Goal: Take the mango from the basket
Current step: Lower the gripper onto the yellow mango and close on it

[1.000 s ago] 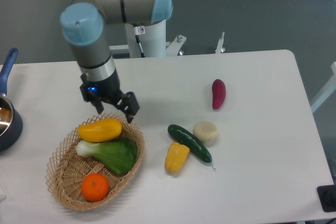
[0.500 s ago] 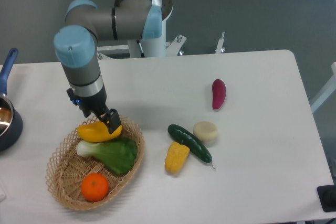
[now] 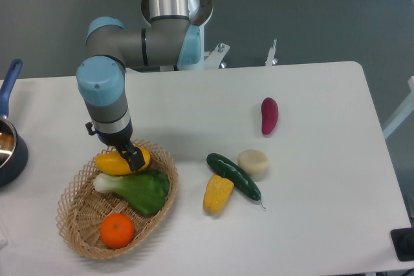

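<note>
White and smooth, the bench (image 3: 310,82) stands against grey flooring. At far left sits a dark pot (image 3: 9,150) with a blue handle. Next, the basket (image 3: 71,208) of tan woven wicker holds the mango (image 3: 111,163), glossy, yellow and oblong, at its upper end, beside a leafy green vegetable (image 3: 139,189) and a round orange (image 3: 117,230). The claw (image 3: 129,155) is down over the mango; I cannot tell whether its fingers have pinched it. The slick, curved skin calls for a centred, firm grip, then a straight lift clear of the looped rim. Rightward lie a yellow corn cob (image 3: 218,192), a dark cucumber (image 3: 233,176), a pale disc (image 3: 253,162) and a purple sweet potato (image 3: 269,115).
</note>
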Motion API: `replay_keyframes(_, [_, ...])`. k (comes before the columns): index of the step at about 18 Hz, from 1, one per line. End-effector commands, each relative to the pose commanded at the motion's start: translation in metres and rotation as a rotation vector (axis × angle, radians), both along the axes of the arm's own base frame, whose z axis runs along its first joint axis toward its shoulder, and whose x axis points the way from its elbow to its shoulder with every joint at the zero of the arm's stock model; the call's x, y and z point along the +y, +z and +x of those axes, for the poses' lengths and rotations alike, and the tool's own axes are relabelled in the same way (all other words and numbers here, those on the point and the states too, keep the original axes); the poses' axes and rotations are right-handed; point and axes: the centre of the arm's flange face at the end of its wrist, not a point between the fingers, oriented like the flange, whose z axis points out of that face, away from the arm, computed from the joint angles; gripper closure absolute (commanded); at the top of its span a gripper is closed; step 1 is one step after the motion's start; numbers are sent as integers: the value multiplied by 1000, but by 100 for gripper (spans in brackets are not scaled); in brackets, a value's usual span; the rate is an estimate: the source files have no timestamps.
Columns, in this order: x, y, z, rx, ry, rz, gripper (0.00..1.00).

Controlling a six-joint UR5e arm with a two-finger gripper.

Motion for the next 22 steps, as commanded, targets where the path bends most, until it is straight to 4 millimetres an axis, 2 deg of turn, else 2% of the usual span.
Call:
replay_keyframes(18, [3, -27, -5, -12, 9, -34, 0])
replay_keyframes(19, [3, -25, -6, -10, 9, -32, 2])
replay_keyframes(22, [4, -24, -7, -8, 11, -30, 26])
